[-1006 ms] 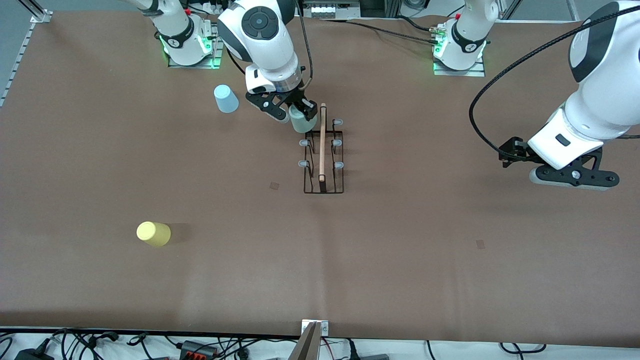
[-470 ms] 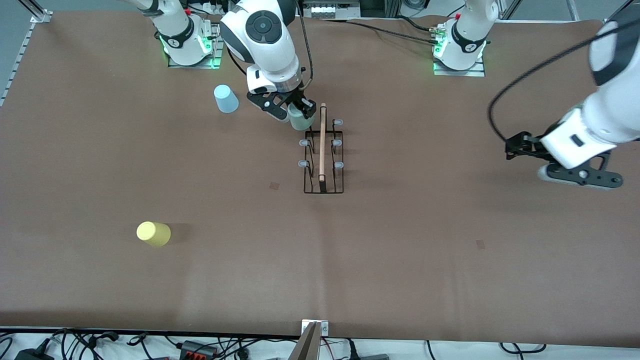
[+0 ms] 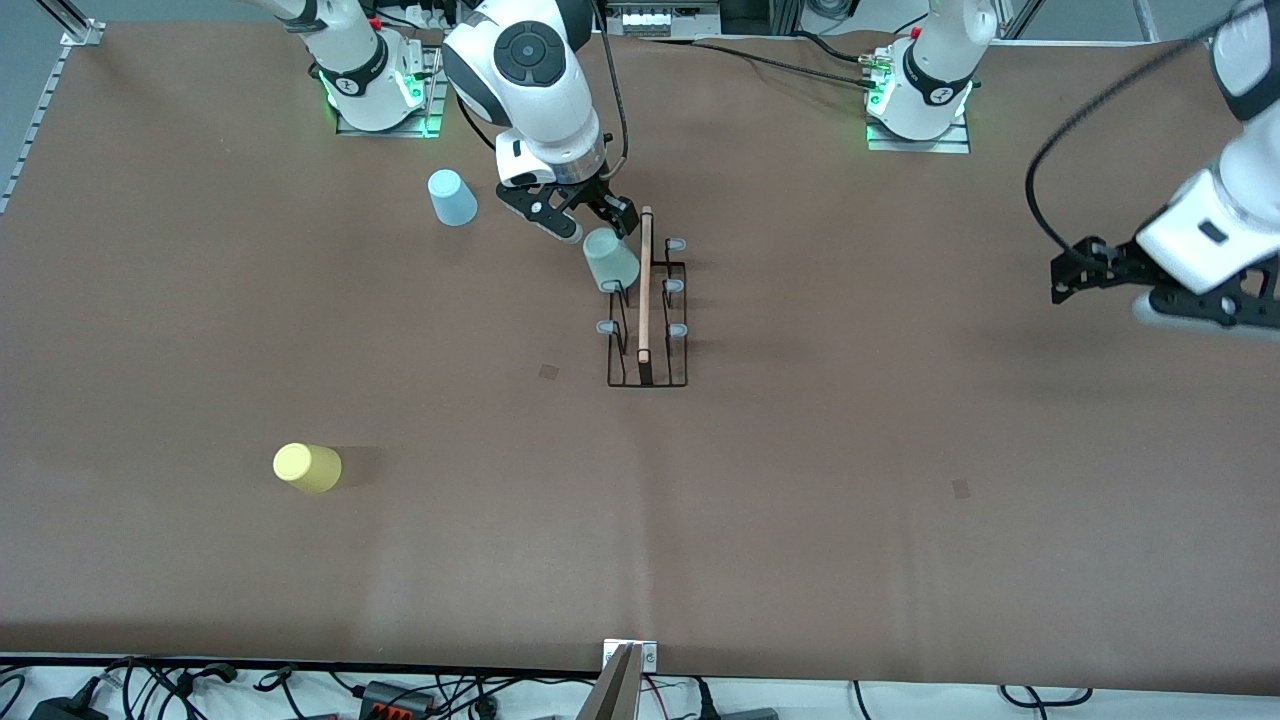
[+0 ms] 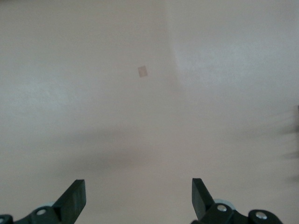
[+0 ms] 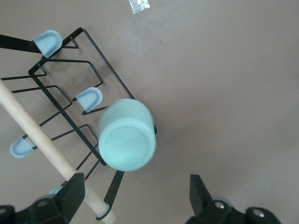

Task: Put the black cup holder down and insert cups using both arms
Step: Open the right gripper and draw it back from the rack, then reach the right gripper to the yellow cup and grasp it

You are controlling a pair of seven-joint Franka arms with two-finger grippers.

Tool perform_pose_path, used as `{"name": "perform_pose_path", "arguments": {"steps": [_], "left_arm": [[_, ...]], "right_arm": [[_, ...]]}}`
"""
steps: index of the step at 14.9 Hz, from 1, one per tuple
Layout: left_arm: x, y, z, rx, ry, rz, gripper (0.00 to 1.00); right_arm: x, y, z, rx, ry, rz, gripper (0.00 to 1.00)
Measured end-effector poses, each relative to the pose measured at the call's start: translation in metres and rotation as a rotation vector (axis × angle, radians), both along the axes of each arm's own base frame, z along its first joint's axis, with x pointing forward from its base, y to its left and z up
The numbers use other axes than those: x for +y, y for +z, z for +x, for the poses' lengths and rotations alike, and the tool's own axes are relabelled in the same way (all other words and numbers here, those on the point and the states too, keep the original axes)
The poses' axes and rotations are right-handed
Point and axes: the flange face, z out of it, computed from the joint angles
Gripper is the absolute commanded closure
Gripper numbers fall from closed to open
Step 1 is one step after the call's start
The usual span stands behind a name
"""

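Cups: the pale green cup (image 3: 611, 260) sits upturned on a peg of the black cup holder (image 3: 647, 325), which stands mid-table. Its other five pegs are bare. Light blue cup (image 3: 452, 197) and yellow cup (image 3: 307, 467) wait on the table. Right pincer (image 3: 570, 215) hangs just above the green cup, spread wide, holding nothing. Left pincer (image 4: 138, 198), wide and unladen, hovers over bare table (image 3: 900, 450) at its own end.
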Motion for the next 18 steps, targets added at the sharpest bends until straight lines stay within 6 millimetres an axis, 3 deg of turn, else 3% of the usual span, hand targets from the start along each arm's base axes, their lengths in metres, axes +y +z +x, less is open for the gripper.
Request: {"name": "perform_pose_path", "arguments": {"steps": [4,7,12,15,18], "left_arm": [[0.005,0.007,-0.021,0.010,0.010,0.004,0.00],[0.009,0.008,-0.019,0.019,0.017,0.002,0.00],[0.007,0.010,-0.020,0.026,0.014,0.002,0.00],[0.005,0.010,-0.020,0.027,0.011,0.002,0.00],[0.005,0.010,-0.020,0.027,0.011,0.002,0.00]], "right_arm": [[-0.009,0.021,0.014,-0.037,-0.010,0.022,0.00],[-0.050,0.044,0.047,-0.078,0.033,0.018,0.00],[-0.166,0.053,0.113,-0.058,0.222,-0.042,0.00],[-0.259,0.044,0.152,-0.052,0.357,-0.055,0.00],[-0.349,0.030,0.177,-0.054,0.494,-0.058,0.00]]}}
